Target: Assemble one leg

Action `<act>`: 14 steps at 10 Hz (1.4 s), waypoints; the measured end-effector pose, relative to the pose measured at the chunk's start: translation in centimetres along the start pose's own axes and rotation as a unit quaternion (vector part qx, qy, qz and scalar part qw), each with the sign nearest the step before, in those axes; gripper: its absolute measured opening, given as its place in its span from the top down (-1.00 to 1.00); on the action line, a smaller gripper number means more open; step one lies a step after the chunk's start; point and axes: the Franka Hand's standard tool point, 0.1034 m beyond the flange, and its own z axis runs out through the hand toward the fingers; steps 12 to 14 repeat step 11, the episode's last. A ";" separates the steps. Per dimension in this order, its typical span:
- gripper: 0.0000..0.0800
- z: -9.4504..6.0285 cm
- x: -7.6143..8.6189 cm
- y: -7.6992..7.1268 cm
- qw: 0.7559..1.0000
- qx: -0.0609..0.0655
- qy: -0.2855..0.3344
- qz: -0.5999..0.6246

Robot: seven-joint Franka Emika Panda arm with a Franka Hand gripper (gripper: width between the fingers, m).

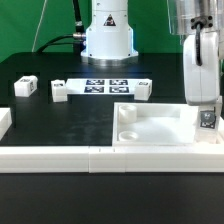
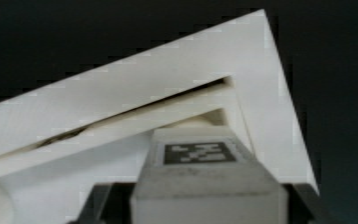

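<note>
White border bars (image 1: 60, 158) run along the table's near edge; at three o'clock, the tool (image 1: 207, 120) clamps a leg (image 2: 202, 155) over the tray (image 1: 150, 128).

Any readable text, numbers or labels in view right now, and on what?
No words or numbers are readable.
Leg held in the gripper: a black-and-white square tag, pattern only.
Marker board: several tags, patterns only.
Loose blocks on the table: tags too small to read.
</note>
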 end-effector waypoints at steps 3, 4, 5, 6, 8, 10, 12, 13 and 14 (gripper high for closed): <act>0.27 -0.1 0.5 -0.1 1.000 -0.001 0.003 0.015; 0.27 0.0 0.4 -0.1 1.000 -0.002 0.004 0.008; -0.19 0.0 0.5 -0.1 1.000 -0.001 0.004 -0.013; -0.19 0.0 0.5 -0.2 0.999 0.002 0.003 -0.032; -0.61 0.1 0.5 -0.2 0.994 0.002 0.005 -0.113; -0.62 0.1 0.5 -0.2 0.994 0.002 0.005 -0.113; -0.62 0.1 0.5 -0.2 0.994 0.002 0.005 -0.113; -0.62 0.1 0.5 -0.2 0.994 0.002 0.005 -0.113; -0.62 0.1 0.5 -0.2 0.994 0.002 0.005 -0.113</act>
